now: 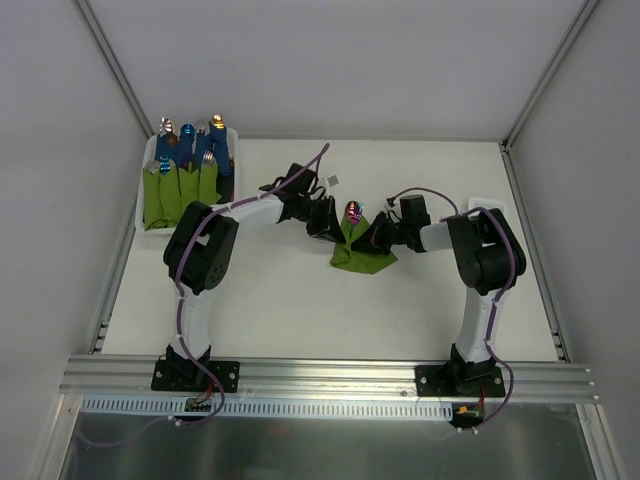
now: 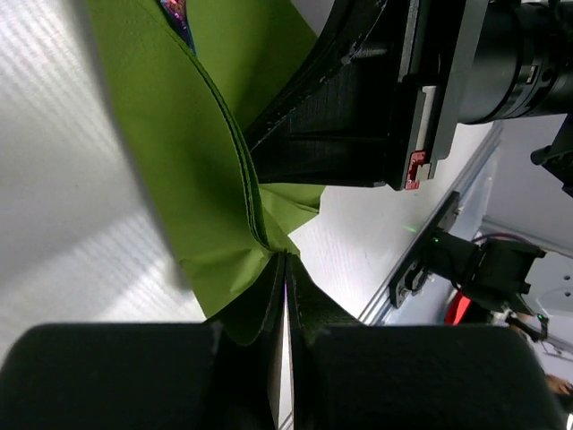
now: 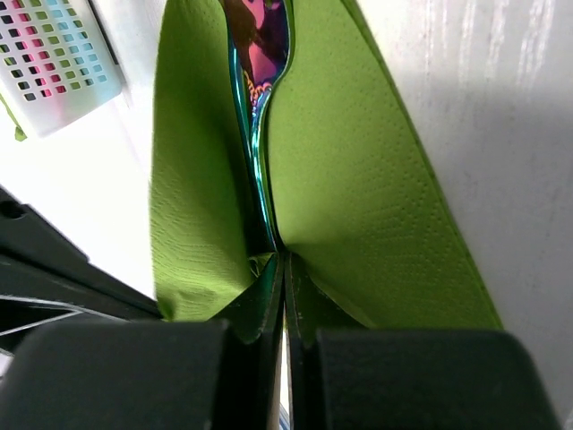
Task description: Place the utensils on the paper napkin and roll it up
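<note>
Looking from the top camera, both arms reach to the middle of the table [image 1: 300,310] and meet there at the paper napkin [image 1: 362,256]. The napkin is not flat. It is lifted into a folded shape whose lower part touches the table. The shiny reddish ends of the utensils [image 1: 352,211] stick out at its top. The left gripper [image 1: 328,226] is at the left side of the napkin and the right gripper [image 1: 376,236] at the right side, both touching it. At the far left corner stands a white basket [image 1: 141,200] with green bundles [image 1: 180,186] and blue bundles. Another white object [image 1: 487,204] shows just behind the right arm.

On the left wrist camera, the left gripper [image 2: 285,270] has its two fingers pressed together, with a corner of the paper napkin [image 2: 170,152] pinched between them. The sheet rises from the fingers in several layers. Only a small coloured tip of the utensils [image 2: 176,11] is visible at the upper edge. The black body of the right gripper [image 2: 358,116] is just beside the napkin, on its other side.

On the right wrist camera, the right gripper [image 3: 283,273] is also closed, clamped on the fold of the paper napkin [image 3: 358,179]. The utensils [image 3: 260,63] stand inside this fold, with an iridescent pink and green surface, and the slim edge runs down to the fingertips. I cannot tell if the metal itself is pinched too. The white basket [image 3: 54,54], with many small holes, is in the upper left corner.
</note>
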Motion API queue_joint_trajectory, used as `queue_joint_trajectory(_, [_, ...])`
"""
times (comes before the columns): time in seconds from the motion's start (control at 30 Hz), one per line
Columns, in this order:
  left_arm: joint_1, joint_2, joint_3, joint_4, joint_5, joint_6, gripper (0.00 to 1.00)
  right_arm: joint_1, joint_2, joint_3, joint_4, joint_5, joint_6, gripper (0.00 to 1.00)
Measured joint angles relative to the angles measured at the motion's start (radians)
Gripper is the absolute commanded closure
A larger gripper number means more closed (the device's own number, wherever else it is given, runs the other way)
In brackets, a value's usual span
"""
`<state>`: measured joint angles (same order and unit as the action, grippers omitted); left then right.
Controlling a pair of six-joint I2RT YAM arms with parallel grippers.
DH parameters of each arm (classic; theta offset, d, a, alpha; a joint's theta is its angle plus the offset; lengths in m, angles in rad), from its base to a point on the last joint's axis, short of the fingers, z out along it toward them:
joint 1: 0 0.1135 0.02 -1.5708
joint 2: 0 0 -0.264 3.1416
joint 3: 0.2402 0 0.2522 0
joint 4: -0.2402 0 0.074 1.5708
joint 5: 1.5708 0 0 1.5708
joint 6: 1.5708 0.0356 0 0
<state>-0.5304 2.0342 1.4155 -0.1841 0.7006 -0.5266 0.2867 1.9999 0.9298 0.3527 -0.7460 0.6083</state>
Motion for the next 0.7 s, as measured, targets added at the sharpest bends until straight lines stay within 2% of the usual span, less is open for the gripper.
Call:
queue_joint_trajectory(0.33, [-0.011, 0.084, -0.004, 0.257, 0.114, -0.175, 1.00, 0.000, 0.000, 0.003, -0.009, 0.000, -0.003, 0.99])
queue_joint_trajectory(0.47, [-0.026, 0.138, -0.002, 0.305, 0.121, -0.213, 1.00, 0.000, 0.000, 0.006, -0.014, 0.000, -0.007, 0.99])
queue_joint_trajectory(0.57, [-0.027, 0.163, -0.003, 0.335, 0.128, -0.244, 1.00, -0.002, 0.000, 0.010, -0.029, 0.000, -0.016, 0.96])
queue_joint_trajectory(0.7, [-0.025, 0.182, -0.004, 0.381, 0.129, -0.273, 1.00, -0.002, -0.008, 0.031, -0.091, 0.010, -0.035, 0.87])
